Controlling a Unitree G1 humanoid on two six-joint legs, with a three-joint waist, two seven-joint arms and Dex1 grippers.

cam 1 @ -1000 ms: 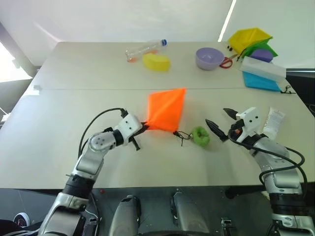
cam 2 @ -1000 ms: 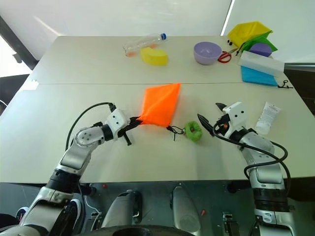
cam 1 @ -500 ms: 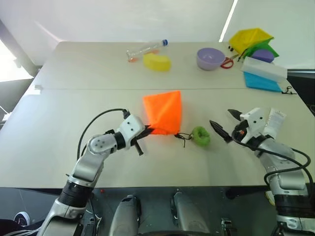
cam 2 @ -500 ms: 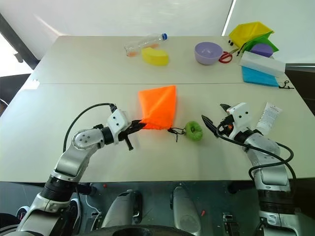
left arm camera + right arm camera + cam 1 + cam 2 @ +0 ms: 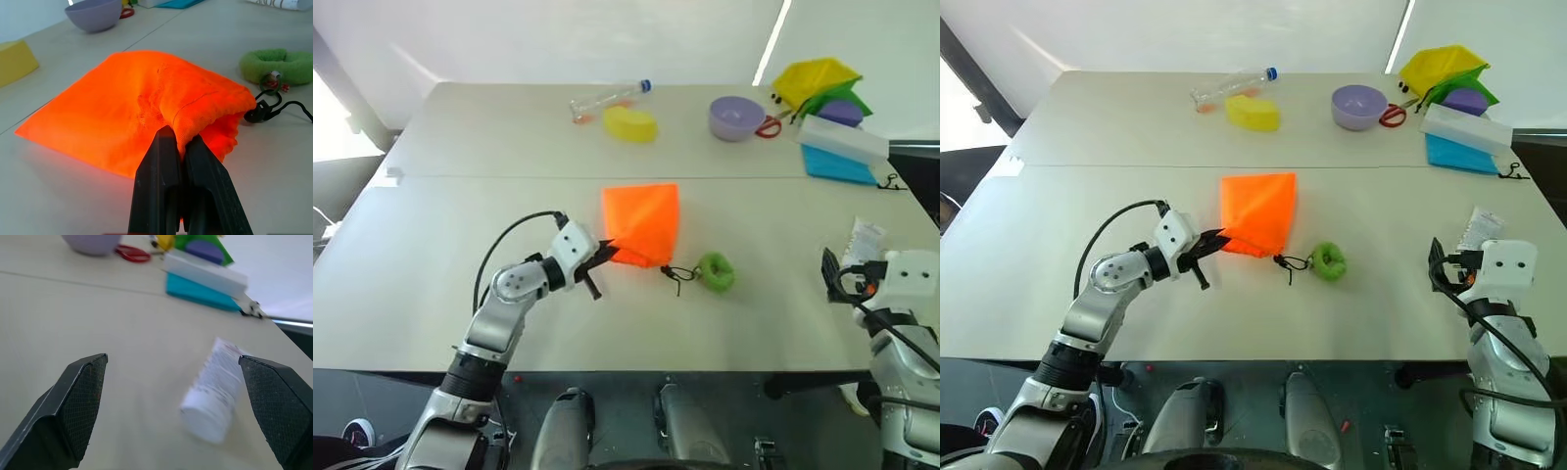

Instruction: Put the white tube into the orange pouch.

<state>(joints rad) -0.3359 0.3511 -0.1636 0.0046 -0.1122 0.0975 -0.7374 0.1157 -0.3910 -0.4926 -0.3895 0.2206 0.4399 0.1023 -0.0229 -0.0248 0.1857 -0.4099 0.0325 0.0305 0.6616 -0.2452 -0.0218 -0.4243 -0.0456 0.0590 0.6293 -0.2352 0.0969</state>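
While the left gripper (image 5: 177,147) is pinching a fold of the orange pouch (image 5: 643,221) at its gathered mouth, fingers pressed tight together on the fabric, the pouch is lying flat on the desk (image 5: 460,215) around the middle, slightly toward the front edge. Its gathered mouth is facing the front edge and its far corner is aiming at the back edge, so its long axis is running roughly front to back. A thin black cord (image 5: 677,275) is trailing from the mouth toward the right edge, ending at a lime-green ring (image 5: 715,271) lying just beside the pouch.

The white tube (image 5: 215,387) is lying flat near the right edge of the desk, well apart from the pouch. Its long axis is running front to back with a slight slant; the round capped end is facing the front edge and the flat crimped end is pointing toward the back right corner.

The right gripper (image 5: 176,406) is hanging over the desk near the front right corner, jaws spread wide and holding nothing, pointing along the tube from its capped end. The tube is sitting between the lines of the two fingers, not touching either.

Along the back edge: clear bottle (image 5: 607,96), yellow sponge (image 5: 629,123), purple bowl (image 5: 736,117), red scissors (image 5: 769,125). At the back right corner: yellow bag (image 5: 815,77), white box (image 5: 844,137) on a blue pouch (image 5: 840,164).
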